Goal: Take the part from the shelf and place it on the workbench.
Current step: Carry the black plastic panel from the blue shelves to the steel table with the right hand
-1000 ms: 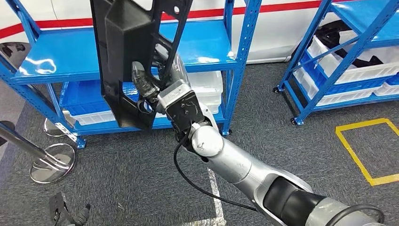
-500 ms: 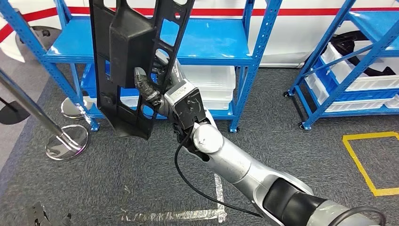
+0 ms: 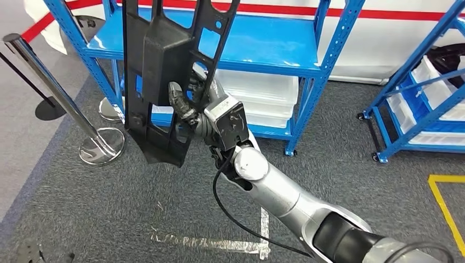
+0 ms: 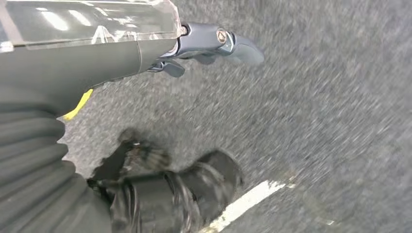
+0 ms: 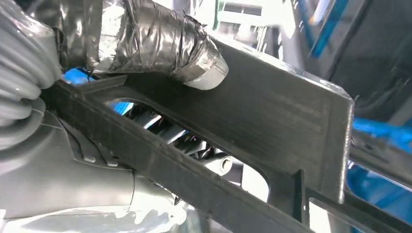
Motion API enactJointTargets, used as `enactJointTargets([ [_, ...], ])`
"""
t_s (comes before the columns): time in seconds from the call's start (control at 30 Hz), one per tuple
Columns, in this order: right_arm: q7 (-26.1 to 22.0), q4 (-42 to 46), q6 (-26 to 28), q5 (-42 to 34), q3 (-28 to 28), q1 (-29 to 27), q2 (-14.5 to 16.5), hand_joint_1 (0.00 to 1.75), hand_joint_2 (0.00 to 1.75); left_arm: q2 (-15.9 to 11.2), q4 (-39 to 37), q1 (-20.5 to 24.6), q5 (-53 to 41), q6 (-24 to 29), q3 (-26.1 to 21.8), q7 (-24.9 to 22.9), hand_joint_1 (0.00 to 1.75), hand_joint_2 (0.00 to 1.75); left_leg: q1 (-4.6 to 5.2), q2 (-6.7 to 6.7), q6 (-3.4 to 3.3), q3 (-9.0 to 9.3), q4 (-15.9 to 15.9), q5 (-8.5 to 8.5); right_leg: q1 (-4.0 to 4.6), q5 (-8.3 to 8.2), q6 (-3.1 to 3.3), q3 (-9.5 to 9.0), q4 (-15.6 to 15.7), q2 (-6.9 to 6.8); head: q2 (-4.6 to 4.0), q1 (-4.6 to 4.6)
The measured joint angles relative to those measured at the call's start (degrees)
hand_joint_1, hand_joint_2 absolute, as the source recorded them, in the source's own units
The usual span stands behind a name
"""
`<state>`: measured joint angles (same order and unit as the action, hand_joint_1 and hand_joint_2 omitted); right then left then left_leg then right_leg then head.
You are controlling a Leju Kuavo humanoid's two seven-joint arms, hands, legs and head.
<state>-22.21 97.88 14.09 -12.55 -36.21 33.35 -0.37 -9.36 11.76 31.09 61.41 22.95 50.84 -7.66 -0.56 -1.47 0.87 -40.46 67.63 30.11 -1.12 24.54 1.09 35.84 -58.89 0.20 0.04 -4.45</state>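
Note:
My right hand (image 3: 189, 112) grips a long black plastic part (image 3: 164, 71) with several cut-outs and holds it upright in front of the blue shelf (image 3: 263, 46). In the right wrist view the taped thumb (image 5: 160, 41) presses on the part's flat bar (image 5: 272, 121), and darker fingers wrap it from behind. My left hand (image 4: 214, 46) hangs over the grey carpet with its fingers slightly curled and nothing in them.
A chrome stanchion post (image 3: 60, 93) with a round base (image 3: 101, 147) stands at the left. White bins (image 3: 257, 96) sit on the shelf's lower level. A second blue rack (image 3: 422, 93) is at the right. White tape (image 3: 219, 241) and yellow tape (image 3: 447, 208) mark the carpet.
The whole view has swung left, so shelf, stanchion and floor marks slid right in the picture. My right hand keeps its hold on the black part, at much the same height.

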Motion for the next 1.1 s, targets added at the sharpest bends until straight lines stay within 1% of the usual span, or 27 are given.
enactJointTargets([
  [0.03, 0.1, 0.1, -0.3, -0.3, 0.0, -0.3, -0.1, 1.75, 1.75, -0.3, 0.0, 0.0, 0.1, -0.5, 0.0, 0.3, 0.00, 1.75, -0.16, 0.61, 0.29, -1.68, 3.5, 1.28, 0.01, 0.00, 0.07, -0.01, 0.0, -0.72, 0.00, 0.04],
  [0.07, 0.1, 0.2, -0.4, -0.5, 0.1, -0.7, -0.2, 1.75, 1.75, -0.6, 0.0, -0.2, 0.1, -1.1, 0.0, 0.6, 0.00, 1.75, -0.31, 0.92, 0.52, -2.83, 5.9, 1.82, 0.00, 0.05, 0.06, 0.00, -0.1, -1.39, 0.00, 0.06],
  [0.1, 0.0, 0.3, -0.6, -0.8, 0.1, -1.2, -0.2, 1.75, 1.75, -0.8, -0.1, -0.5, 0.2, -1.7, 0.0, 0.8, 0.00, 1.75, -0.43, 1.14, 0.71, -3.12, 6.5, 1.44, -0.02, 0.10, 0.04, 0.02, -0.1, -2.05, 0.00, 0.07],
  [0.13, -0.1, 0.4, -0.8, -1.3, 0.1, -1.6, -0.3, 1.75, 1.75, -1.1, -0.1, -0.7, 0.3, -2.1, 0.0, 0.9, 0.00, 1.75, -0.54, 1.48, 0.83, -2.14, 4.7, 0.00, -0.06, 0.17, -0.05, 0.02, -0.2, -2.65, 0.00, 0.08],
  [0.17, -0.2, 0.5, -1.1, -1.8, 0.2, -1.9, -0.4, 1.75, 1.75, -1.5, -0.1, -0.8, 0.4, -2.4, 0.0, 0.8, 0.00, 1.75, -0.59, 2.23, 0.89, -0.23, 1.1, -1.96, -0.08, 0.28, -0.19, 0.02, -0.3, -3.24, 0.00, 0.08],
  [0.23, -0.8, 0.8, -1.9, -3.2, 0.4, -2.2, -0.4, 1.75, 1.75, -2.2, -0.1, -0.8, 0.6, -3.0, 0.0, 0.0, 0.00, 1.75, -0.01, 4.59, 0.58, 3.47, -6.1, -4.48, 0.21, 0.53, -0.67, 0.04, -0.6, -4.34, 0.00, 0.17],
  [0.27, -1.1, 0.9, -2.3, -3.9, 0.5, -2.4, -0.4, 1.75, 1.75, -2.5, -0.1, -0.8, 0.7, -3.4, 0.0, -0.4, 0.00, 1.75, 0.29, 5.30, 0.24, 4.31, -7.9, -4.85, 0.41, 0.58, -0.93, 0.02, -0.7, -4.84, 0.00, 0.18],
  [0.3, -1.4, 1.0, -2.8, -4.4, 0.7, -2.6, -0.4, 1.75, 1.75, -2.8, -0.1, -1.0, 0.8, -3.9, 0.0, -0.8, 0.00, 1.75, 0.57, 5.35, -0.17, 4.38, -8.4, -4.77, 0.64, 0.58, -1.14, -0.02, -0.6, -5.42, 0.00, 0.19],
  [0.37, -1.8, 1.3, -3.6, -5.3, 0.9, -3.1, -0.5, 1.75, 1.75, -3.4, -0.2, -1.6, 1.0, -4.6, 0.0, -1.0, 0.00, 1.75, 0.37, 4.06, -0.96, 4.07, -8.6, -5.15, 0.71, 0.73, -1.56, -0.01, -0.6, -6.11, 0.00, 0.12],
  [0.4, -1.8, 1.4, -4.0, -5.7, 1.0, -3.4, -0.5, 1.75, 1.75, -3.6, -0.2, -2.0, 1.1, -5.0, 0.0, -1.1, 0.00, 1.75, 0.25, 3.46, -1.33, 4.01, -8.7, -5.40, 0.62, 1.32, -1.78, 0.20, -1.1, -5.50, 0.00, 0.12],
  [0.43, -1.9, 1.6, -4.3, -6.0, 1.3, -3.7, -0.5, 1.75, 1.75, -4.0, -0.2, -2.2, 1.1, -5.4, 0.0, -1.1, 0.00, 1.75, 0.11, 2.87, -1.75, 3.98, -8.9, -5.63, 0.49, 2.51, -1.95, 0.82, -2.6, -4.30, 0.00, 0.09],
  [0.5, -1.9, 1.8, -4.9, -6.6, 1.8, -4.3, -0.5, 1.75, 1.75, -4.5, -0.2, -2.3, 0.8, -6.6, 0.0, -1.2, 0.00, 1.75, 0.05, 1.49, -2.36, 3.87, -9.0, -5.93, 0.36, 6.28, -2.09, 3.48, -9.1, -1.51, 0.00, 0.00],
  [0.53, -1.9, 1.9, -5.1, -6.7, 2.1, -4.7, -0.5, 1.75, 1.75, -4.9, -0.2, -2.5, 0.4, -7.2, 0.0, -1.2, 0.00, 1.75, 0.09, 0.76, -2.52, 3.80, -9.0, -6.00, 0.42, 7.99, -2.05, 5.11, -13.0, -0.82, 0.00, -0.05],
  [0.57, -1.9, 1.9, -5.2, -6.8, 2.3, -5.1, -0.6, 1.75, 1.75, -5.1, -0.2, -2.7, -0.1, -7.7, 0.0, -1.0, 0.00, 1.75, 0.13, -0.02, -2.56, 3.75, -9.0, -6.03, 0.49, 8.91, -2.02, 6.38, -16.0, -0.50, 0.00, -0.08],
  [0.6, -1.9, 1.9, -5.3, -6.7, 2.5, -5.5, -0.6, 1.75, 1.75, -5.4, -0.2, -2.9, -0.7, -8.0, 0.0, -0.8, 0.00, 1.75, 0.17, -0.82, -2.58, 3.74, -8.9, -6.04, 0.54, 8.71, -1.95, 6.73, -16.9, -0.35, 0.00, -0.08],
  [0.63, -1.9, 2.0, -5.3, -6.6, 2.7, -5.8, -0.7, 1.75, 1.75, -5.6, -0.2, -3.2, -1.3, -8.1, 0.0, -0.5, 0.00, 1.75, 0.20, -1.62, -2.58, 3.73, -8.8, -6.04, 0.55, 7.65, -1.83, 6.23, -16.0, -0.21, 0.00, -0.09],
  [0.67, -1.9, 2.1, -5.3, -6.6, 2.9, -6.0, -0.7, 1.75, 1.75, -5.9, -0.2, -3.3, -1.8, -8.2, 0.0, -0.2, 0.00, 1.75, 0.19, -2.47, -2.56, 3.72, -8.7, -6.03, 0.53, 5.78, -1.64, 4.71, -12.9, 0.26, 0.00, -0.09],
  [0.73, -1.8, 2.6, -5.3, -6.5, 3.4, -6.1, -0.8, 1.75, 1.75, -6.4, -0.2, -3.4, -2.4, -8.2, 0.0, 0.2, 0.00, 1.75, 0.21, -4.02, -2.39, 3.52, -8.3, -5.99, 0.22, 2.86, -1.29, 1.06, -5.5, 2.49, 0.00, -0.04],
  [0.77, -1.8, 2.8, -5.3, -6.5, 3.6, -6.2, -0.9, 1.75, 1.75, -6.6, -0.2, -3.3, -2.6, -8.4, 0.0, 0.3, 0.00, 1.75, 0.20, -4.74, -2.17, 3.26, -8.2, -6.06, 0.07, 2.21, -1.22, -0.21, -3.0, 3.43, 0.00, -0.02],
  [0.8, -1.7, 3.1, -5.3, -6.4, 3.8, -6.3, -0.9, 1.75, 1.75, -6.9, -0.2, -3.3, -2.8, -8.6, 0.0, 0.5, 0.00, 1.75, 0.13, -5.40, -1.85, 2.97, -8.1, -6.20, -0.01, 2.24, -1.19, -0.76, -1.9, 3.89, 0.00, 0.02],
  [0.87, -1.5, 3.5, -5.2, -6.3, 4.1, -6.6, -1.0, 1.75, 1.75, -7.5, -0.3, -3.7, -3.1, -9.4, 0.0, 0.8, 0.00, 1.75, -0.08, -6.44, -1.05, 2.52, -8.3, -6.57, 0.02, 2.16, -1.00, -0.98, -1.4, 2.92, 0.01, 0.02],
  [0.9, -1.3, 3.8, -5.2, -6.1, 4.3, -6.7, -1.0, 1.75, 1.75, -7.8, -0.3, -4.0, -3.1, -9.9, 0.0, 1.0, 0.00, 1.75, -0.05, -5.76, -0.66, 2.27, -8.2, -6.43, 0.00, 1.97, -0.71, -1.10, -1.1, 2.28, 0.01, 0.07],
  [0.93, -1.3, 4.1, -5.2, -6.0, 4.5, -6.9, -1.0, 1.75, 1.75, -8.2, -0.3, -4.2, -3.2, -10.4, 0.0, 1.2, 0.00, 1.75, 0.01, -4.31, -0.29, 1.76, -7.3, -5.70, -0.04, 1.78, -0.39, -1.22, -0.8, 1.59, 0.01, 0.17],
  [1.0, -1.2, 4.8, -5.2, -5.9, 5.0, -7.2, -1.1, 1.75, 1.75, -8.7, -0.3, -4.2, -3.3, -11.0, 0.0, 1.4, 0.00, 1.75, 0.09, -0.56, 0.38, -0.67, -1.9, -2.65, 0.01, 1.56, 0.06, -1.40, -0.4, 0.18, 0.00, 0.39],
  [1.03, -1.2, 5.1, -5.2, -6.0, 5.2, -7.4, -1.2, 1.75, 1.75, -8.9, -0.3, -4.2, -3.3, -11.2, 0.0, 1.5, 0.00, 1.75, -0.01, 0.44, 0.63, -2.30, 1.9, -0.94, 0.07, 1.56, 0.14, -1.39, -0.4, -0.55, 0.00, 0.46],
  [1.07, -1.1, 5.3, -5.4, -6.3, 5.4, -7.7, -1.2, 1.75, 1.75, -9.0, -0.3, -4.3, -3.2, -11.5, 0.0, 1.5, 0.00, 1.75, -0.12, 0.87, 0.81, -3.72, 5.1, 0.16, 0.10, 1.59, 0.18, -1.38, -0.4, -1.30, 0.00, 0.47],
  [1.1, -1.0, 5.5, -5.5, -6.5, 5.6, -8.0, -1.3, 1.75, 1.75, -9.1, -0.3, -4.5, -3.2, -11.7, 0.0, 1.5, 0.00, 1.75, -0.21, 1.07, 0.92, -4.42, 6.8, 0.36, 0.10, 1.64, 0.22, -1.38, -0.4, -2.04, 0.00, 0.48],
])
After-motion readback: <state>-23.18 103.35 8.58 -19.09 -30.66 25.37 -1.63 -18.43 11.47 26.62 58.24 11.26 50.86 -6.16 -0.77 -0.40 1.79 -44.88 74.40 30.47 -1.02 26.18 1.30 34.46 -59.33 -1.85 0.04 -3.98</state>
